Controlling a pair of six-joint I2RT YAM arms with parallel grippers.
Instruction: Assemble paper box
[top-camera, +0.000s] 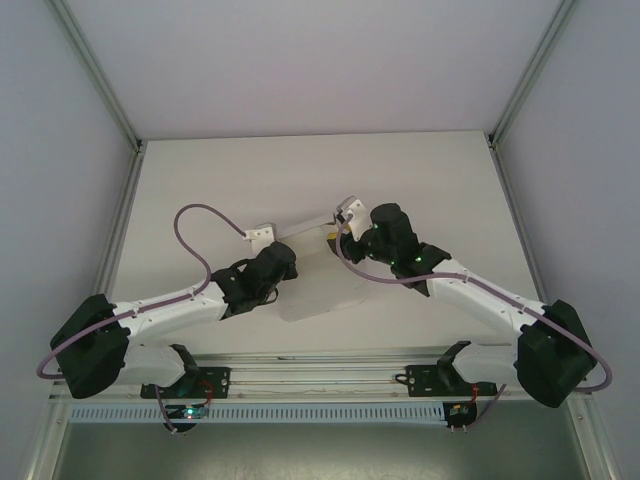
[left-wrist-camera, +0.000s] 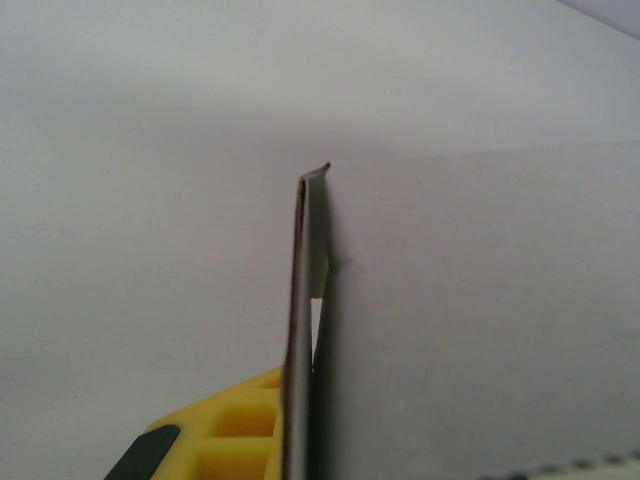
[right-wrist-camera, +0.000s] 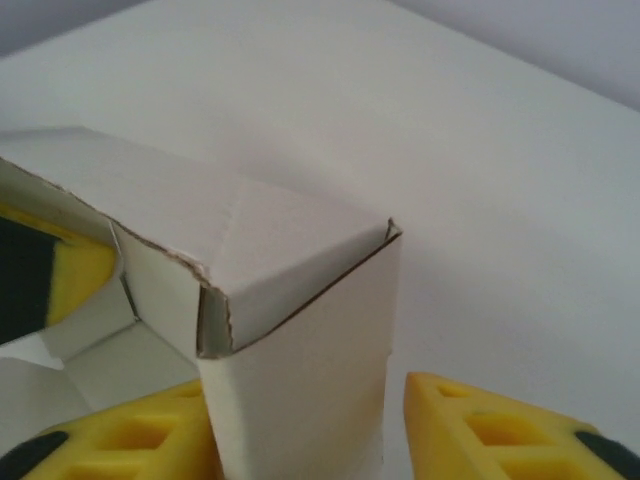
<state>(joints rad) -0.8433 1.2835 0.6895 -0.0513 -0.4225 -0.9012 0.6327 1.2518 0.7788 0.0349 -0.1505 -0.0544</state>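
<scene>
The paper box (top-camera: 320, 288) is thin white card, partly folded, held above the table between both grippers. In the right wrist view a folded corner of the box (right-wrist-camera: 300, 300) stands between my right gripper's (right-wrist-camera: 310, 440) yellow fingers (right-wrist-camera: 500, 430). The left finger touches the card and the right one stands clear, so it is open. My left gripper (top-camera: 295, 262) is shut on a wall of the box. In its wrist view the card edge (left-wrist-camera: 305, 260) runs beside one yellow finger (left-wrist-camera: 230, 430), and a card panel hides the other. That finger (right-wrist-camera: 60, 275) also shows inside the box.
The white table (top-camera: 200, 190) is bounded by grey walls and metal frame posts (top-camera: 125, 215) at both sides. An aluminium rail (top-camera: 320, 368) carries the arm bases at the near edge. A purple cable (top-camera: 195, 225) loops above the left arm.
</scene>
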